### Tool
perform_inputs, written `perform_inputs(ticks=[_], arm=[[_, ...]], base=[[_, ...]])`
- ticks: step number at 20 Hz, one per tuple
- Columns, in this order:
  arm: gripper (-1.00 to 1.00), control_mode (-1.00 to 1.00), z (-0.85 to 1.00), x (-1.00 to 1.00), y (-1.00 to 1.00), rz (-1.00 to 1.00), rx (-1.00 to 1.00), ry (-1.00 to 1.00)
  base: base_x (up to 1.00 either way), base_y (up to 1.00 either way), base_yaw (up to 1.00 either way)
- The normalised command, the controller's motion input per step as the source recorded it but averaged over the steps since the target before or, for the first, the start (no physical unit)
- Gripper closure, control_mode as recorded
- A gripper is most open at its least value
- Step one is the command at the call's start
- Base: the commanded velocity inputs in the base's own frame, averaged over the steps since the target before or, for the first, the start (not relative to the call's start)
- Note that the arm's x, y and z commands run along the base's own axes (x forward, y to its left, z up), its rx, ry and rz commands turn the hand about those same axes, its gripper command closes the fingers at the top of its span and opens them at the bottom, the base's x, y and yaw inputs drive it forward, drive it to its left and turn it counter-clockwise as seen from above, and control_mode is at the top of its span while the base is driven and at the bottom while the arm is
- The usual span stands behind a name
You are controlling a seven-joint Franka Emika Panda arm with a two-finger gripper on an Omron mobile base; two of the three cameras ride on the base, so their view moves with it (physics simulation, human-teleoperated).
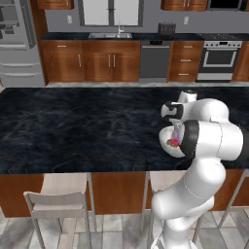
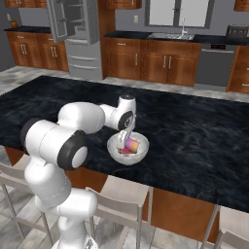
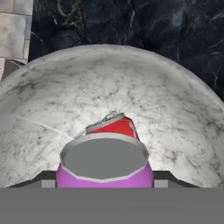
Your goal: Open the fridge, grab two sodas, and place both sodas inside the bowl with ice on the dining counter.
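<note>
We see the gripper [image 2: 127, 138] lowered over the white bowl [image 2: 116, 151], which sits on the black marble dining counter [image 2: 194, 141] near its front edge, just left of centre in the right base view. In the left base view the bowl [image 1: 164, 141] shows at centre right, partly behind the arm's white elbow.

In the hand view the purple can [image 3: 105, 173] stands at the bottom centre of the frame, its grey top facing the camera, with a dark finger tip [image 3: 46, 179] pressed at each side of it. The fingers are closed around this can, about half spread. Directly behind it, toward the middle of the frame, the red can [image 3: 116, 126] lies in the bowl [image 3: 52, 96], touching or nearly touching the purple one; we cannot tell which. The bowl's inner surface looks whitish and mottled.

In the right base view both cans show as a spot of colour inside the bowl, the purple and orange one [image 2: 131, 144] just above the red one [image 2: 125, 151].

The grey fridge [image 2: 78, 34] stands at the upper left of the right base view with its upper door swung open; in the left base view it sits in the upper left corner [image 1: 17, 48].
</note>
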Motion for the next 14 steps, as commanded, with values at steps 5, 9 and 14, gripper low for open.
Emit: perform_inputs(ticks=[5,9,14], arm=[[-1.0,-1.0,0.03,-0.2,-0.02,0.0,0.0,-0.13],[-1.0,-1.0,0.18,-0.3,-0.03,0.0,0.0,-0.11],[-1.0,-1.0,0.44,-0.32,-0.01,0.0,0.0,-0.12]], base=[[0.0,0.0,0.0],[0.0,0.0,0.0],[0.0,0.0,0.0]])
